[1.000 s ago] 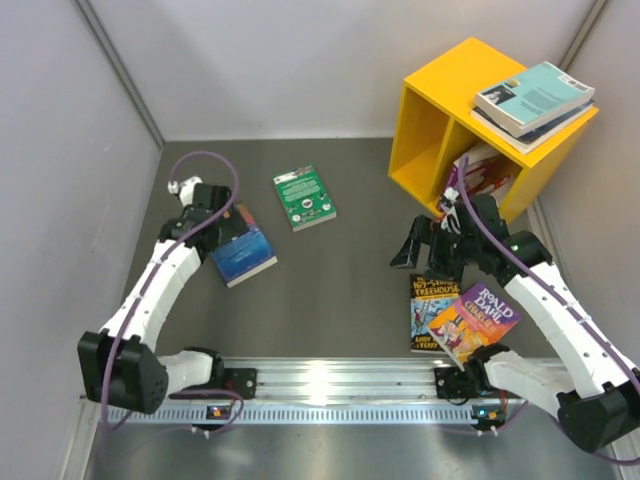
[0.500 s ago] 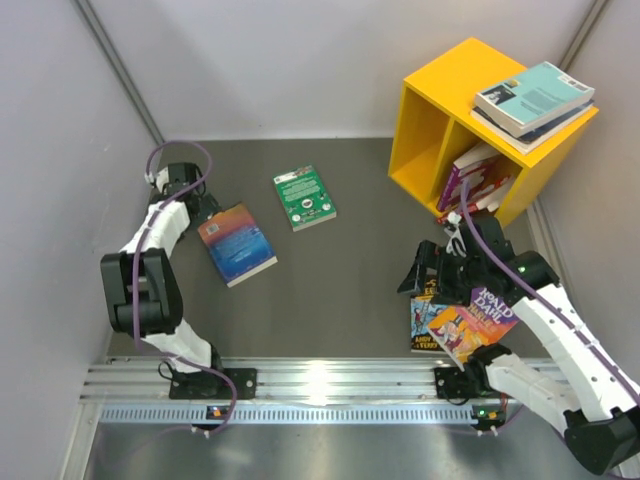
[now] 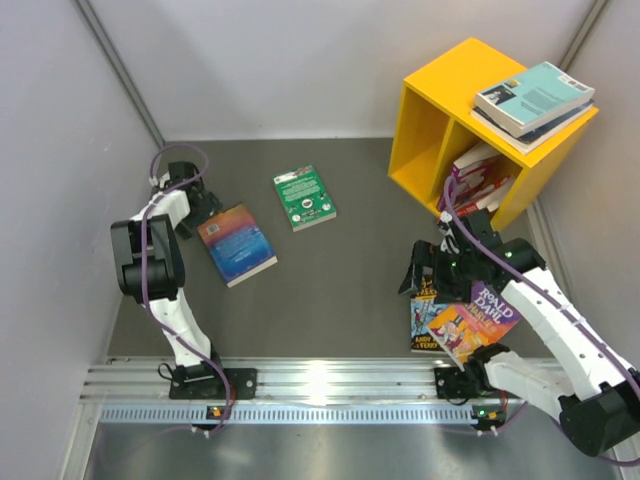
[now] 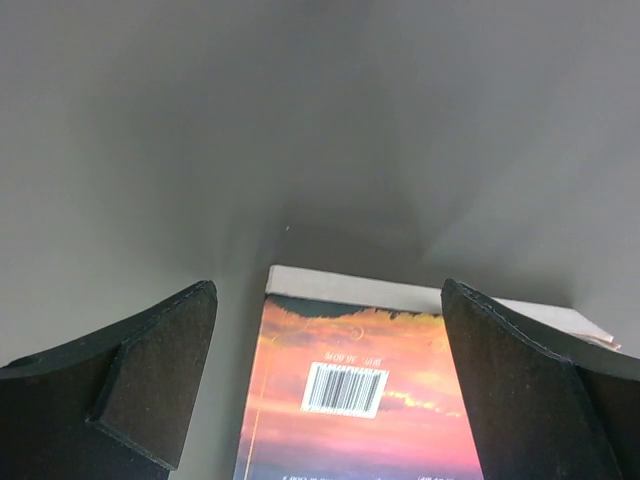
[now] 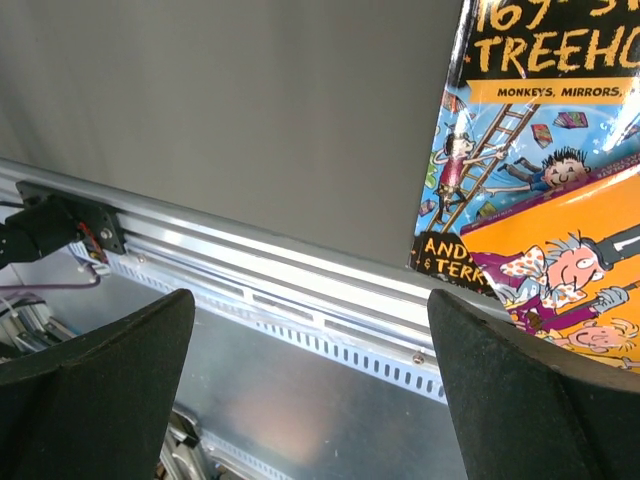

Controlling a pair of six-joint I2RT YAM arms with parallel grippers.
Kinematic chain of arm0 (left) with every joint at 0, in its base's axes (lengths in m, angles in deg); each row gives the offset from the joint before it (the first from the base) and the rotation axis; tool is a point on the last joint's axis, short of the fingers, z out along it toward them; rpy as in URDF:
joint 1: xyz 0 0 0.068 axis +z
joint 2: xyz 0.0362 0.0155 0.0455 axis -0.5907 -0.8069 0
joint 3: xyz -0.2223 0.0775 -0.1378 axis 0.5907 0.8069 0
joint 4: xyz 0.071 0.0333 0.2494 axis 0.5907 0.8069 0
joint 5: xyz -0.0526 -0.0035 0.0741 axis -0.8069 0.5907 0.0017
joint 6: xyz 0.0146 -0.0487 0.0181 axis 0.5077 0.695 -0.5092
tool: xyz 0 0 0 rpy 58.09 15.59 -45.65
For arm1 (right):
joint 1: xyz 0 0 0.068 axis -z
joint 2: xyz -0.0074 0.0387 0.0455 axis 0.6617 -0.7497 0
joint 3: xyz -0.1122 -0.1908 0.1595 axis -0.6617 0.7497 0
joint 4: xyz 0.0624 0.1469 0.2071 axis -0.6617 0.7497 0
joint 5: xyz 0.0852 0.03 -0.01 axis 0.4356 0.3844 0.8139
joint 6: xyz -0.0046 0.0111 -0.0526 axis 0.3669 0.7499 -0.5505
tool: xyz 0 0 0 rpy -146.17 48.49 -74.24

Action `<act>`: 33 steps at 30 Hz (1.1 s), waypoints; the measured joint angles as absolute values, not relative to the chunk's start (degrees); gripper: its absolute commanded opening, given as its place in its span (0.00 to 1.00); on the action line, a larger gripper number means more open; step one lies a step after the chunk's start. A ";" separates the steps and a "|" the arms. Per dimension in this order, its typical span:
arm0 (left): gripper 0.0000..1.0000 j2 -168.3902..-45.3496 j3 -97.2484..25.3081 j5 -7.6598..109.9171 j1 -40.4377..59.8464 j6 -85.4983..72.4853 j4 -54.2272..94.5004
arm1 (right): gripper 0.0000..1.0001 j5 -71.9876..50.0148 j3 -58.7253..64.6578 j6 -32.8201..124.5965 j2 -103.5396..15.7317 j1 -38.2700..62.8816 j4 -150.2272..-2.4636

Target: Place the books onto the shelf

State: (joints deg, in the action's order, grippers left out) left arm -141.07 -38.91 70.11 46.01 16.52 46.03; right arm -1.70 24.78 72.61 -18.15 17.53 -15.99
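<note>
My left gripper [image 3: 200,207] is gaping and empty, lined up on the sunset-cover book [image 4: 415,440] at far left. I'd go in low and square to catch its edge. My right gripper [image 3: 425,272] gapes too, over the Treehouse book [image 5: 520,130]. Only the top view shows the yellow shelf [image 3: 440,100], far right; my left wrist view shows the barcode [image 4: 344,390] most clearly.

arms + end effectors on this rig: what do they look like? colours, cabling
The left arm and right arm both have white links and black joints, with a purple cable running along each. The left end effector and right end effector each have two broad, matte black, wedge-shaped fingers.
</note>
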 measured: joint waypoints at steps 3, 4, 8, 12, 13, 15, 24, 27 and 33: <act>0.99 -141.83 -38.96 69.26 46.03 17.29 45.38 | 1.00 -1.87 24.45 72.09 -19.27 17.53 -16.17; 0.99 -142.05 -39.13 69.24 46.05 17.55 45.40 | 1.00 -1.87 24.45 71.94 -19.71 17.53 -16.15; 0.99 -143.45 -40.44 69.32 46.07 17.90 45.86 | 1.00 -1.87 24.45 71.26 -21.19 17.53 -16.23; 0.95 -144.37 -41.73 69.11 46.03 18.29 46.29 | 1.00 -1.87 24.45 70.43 -22.04 17.53 -16.41; 0.93 -144.37 -41.73 68.95 46.03 18.56 46.34 | 1.00 -1.85 24.45 70.12 -22.22 17.53 -16.47; 0.90 -144.32 -41.67 67.97 46.03 19.39 46.32 | 1.00 -1.83 24.45 69.66 -22.57 17.53 -16.58; 0.89 -135.14 -29.19 66.68 40.06 24.33 43.56 | 1.00 0.11 24.56 68.31 -25.04 17.53 -19.62; 0.90 -131.49 -25.14 66.70 33.22 26.51 44.83 | 1.00 1.82 25.02 68.20 -26.11 17.53 -22.35; 0.91 -125.28 -18.91 64.78 18.25 34.95 49.24 | 1.00 10.06 30.68 70.27 -30.81 17.47 -34.31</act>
State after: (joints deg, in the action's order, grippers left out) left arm -125.28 -18.91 64.78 18.25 34.95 49.24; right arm 10.06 30.68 70.27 -30.81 17.47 -34.31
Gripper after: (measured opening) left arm 0.909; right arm 0.996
